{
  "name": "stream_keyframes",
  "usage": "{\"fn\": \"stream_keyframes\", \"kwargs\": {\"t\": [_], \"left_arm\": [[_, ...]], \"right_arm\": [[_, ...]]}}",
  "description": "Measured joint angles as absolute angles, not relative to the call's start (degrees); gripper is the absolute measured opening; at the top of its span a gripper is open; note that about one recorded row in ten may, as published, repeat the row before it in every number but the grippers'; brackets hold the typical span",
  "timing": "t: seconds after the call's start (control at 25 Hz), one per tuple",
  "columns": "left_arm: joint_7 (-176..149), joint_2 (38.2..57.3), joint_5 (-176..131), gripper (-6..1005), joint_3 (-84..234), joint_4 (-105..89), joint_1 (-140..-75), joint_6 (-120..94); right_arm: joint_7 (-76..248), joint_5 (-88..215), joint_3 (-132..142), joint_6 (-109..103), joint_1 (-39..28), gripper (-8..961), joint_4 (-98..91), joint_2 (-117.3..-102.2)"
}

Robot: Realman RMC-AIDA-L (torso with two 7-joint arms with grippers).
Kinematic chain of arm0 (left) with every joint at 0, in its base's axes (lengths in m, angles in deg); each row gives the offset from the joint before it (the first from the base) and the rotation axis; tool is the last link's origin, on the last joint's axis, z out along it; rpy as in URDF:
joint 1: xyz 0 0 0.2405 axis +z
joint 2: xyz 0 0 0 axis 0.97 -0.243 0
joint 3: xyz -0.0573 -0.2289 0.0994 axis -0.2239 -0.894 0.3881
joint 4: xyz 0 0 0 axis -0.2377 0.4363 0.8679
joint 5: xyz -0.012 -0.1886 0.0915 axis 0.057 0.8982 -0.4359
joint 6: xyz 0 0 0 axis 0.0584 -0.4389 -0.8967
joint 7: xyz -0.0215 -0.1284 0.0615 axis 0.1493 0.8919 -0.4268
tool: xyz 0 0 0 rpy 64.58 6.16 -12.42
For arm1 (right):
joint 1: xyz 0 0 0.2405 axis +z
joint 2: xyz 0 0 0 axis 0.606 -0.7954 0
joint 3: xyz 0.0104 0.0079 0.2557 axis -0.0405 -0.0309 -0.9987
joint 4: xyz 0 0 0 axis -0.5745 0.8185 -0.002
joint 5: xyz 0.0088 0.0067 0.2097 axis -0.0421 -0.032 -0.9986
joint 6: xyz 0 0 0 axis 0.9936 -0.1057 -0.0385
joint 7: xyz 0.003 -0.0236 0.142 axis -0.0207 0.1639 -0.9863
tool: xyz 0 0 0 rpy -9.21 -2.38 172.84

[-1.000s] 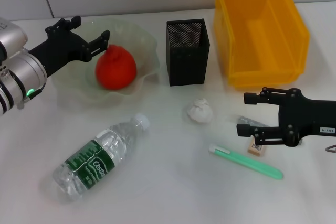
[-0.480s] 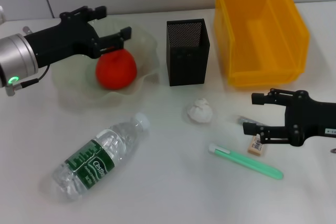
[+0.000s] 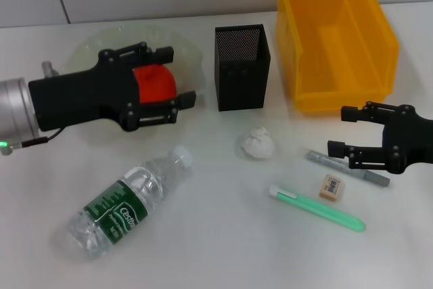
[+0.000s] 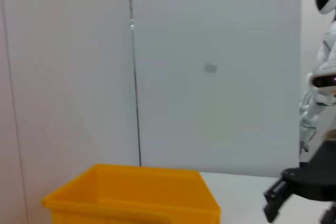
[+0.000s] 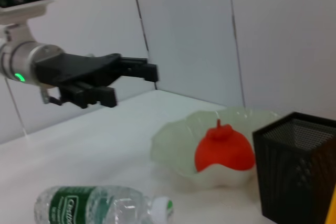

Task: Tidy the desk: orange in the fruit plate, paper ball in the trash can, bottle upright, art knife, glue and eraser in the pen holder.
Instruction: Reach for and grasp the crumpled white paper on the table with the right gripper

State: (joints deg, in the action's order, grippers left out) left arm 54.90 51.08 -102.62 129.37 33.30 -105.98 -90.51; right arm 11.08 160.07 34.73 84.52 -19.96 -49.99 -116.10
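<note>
White desk; bottle (image 3: 124,206) lying flat, green label reading "Cestbon".

Green label on the lying bottle (image 3: 126,208) reading "Cestbon" in white, eraser (image 3: 331,187) print too small to read

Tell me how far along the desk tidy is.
Done: the orange sits in the fruit plate. In hand: nothing; the left hand hovers open over that plate, the right hand open near the eraser. Left: bottle lying down, paper ball outside the trash can, eraser outside the pen holder.
</note>
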Motion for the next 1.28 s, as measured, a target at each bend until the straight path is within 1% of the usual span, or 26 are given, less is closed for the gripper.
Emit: {"fn": "stream_keyframes", "kwargs": {"t": [0.12, 0.4, 0.8, 1.04, 1.2, 1.28], "left_arm": [[52.5, 51.07, -102.6, 809, 129.1, 33.1, -104.0, -91.8], [51.9, 51.04, -102.4, 809, 128.6, 33.0, -102.0, -90.7], [51.8, 51.38, -102.2, 809, 129.1, 32.5, -101.6, -90.3], [50.7, 51.49, -102.2, 809, 129.0, 31.7, -101.0, -90.2], [50.4, 51.49, -102.1, 809, 128.8, 31.1, -100.9, -90.2], [50.4, 51.49, -102.0, 809, 128.9, 31.0, -100.9, -90.2]], "right_arm": [[10.0, 161.7, 33.6, 84.4, -20.0, 804, -50.9, -116.08], [2.4, 163.5, 34.0, 84.3, -19.8, 804, -56.2, -116.26], [-11.8, 164.2, 34.1, 87.6, -18.8, 804, -66.9, -116.22], [-16.0, 166.8, 34.4, 89.4, -16.3, 804, -69.6, -116.14], [-16.6, 173.0, 35.2, 87.4, -11.9, 804, -66.4, -116.31], [-16.7, 174.0, 35.7, 86.8, -11.1, 804, -65.6, -116.31]]}}
